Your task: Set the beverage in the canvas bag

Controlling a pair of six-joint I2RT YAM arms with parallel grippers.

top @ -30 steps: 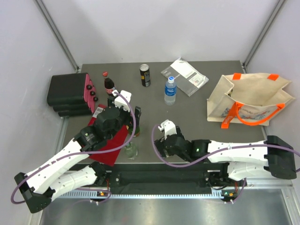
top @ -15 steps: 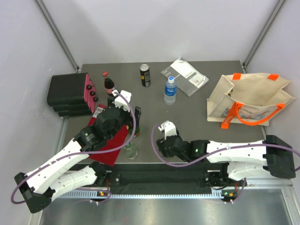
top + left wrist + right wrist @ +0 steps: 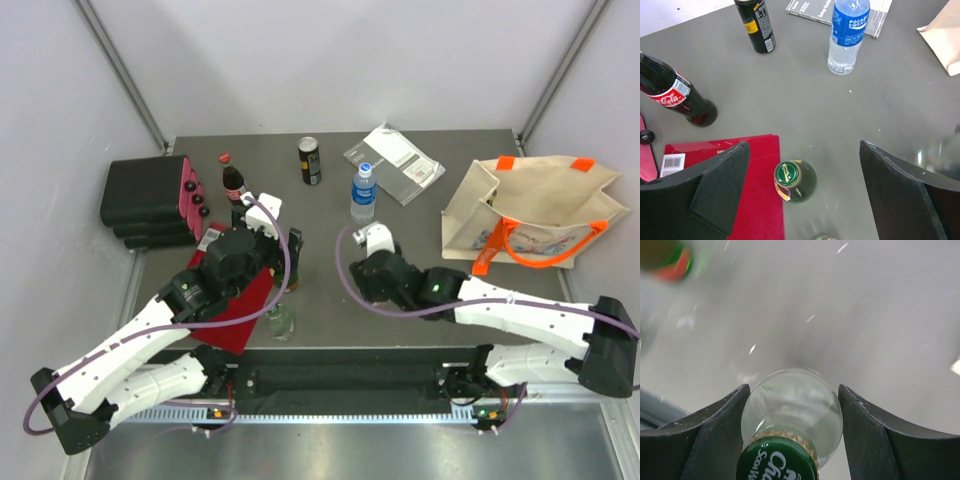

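The beverage (image 3: 790, 410), a clear glass bottle with a green cap, sits upright between the pads of my right gripper (image 3: 792, 390), which is shut on its body. From above, the right gripper (image 3: 372, 262) is near the table's middle and hides the bottle. The canvas bag (image 3: 535, 210), beige with orange handles, stands open at the right; its corner (image 3: 942, 42) shows in the left wrist view. My left gripper (image 3: 804, 165) stands wide open above a green bottle (image 3: 795, 180), touching nothing.
A second clear bottle (image 3: 280, 322) stands near the front edge beside a red booklet (image 3: 240, 295). A cola bottle (image 3: 232, 180), black can (image 3: 310, 160) and water bottle (image 3: 363, 193) stand at the back, with a grey packet (image 3: 393, 162) and a black case (image 3: 150, 200).
My right gripper has shut on the clear bottle and moved with it away from the front edge, up and to the right. The left arm has not moved.
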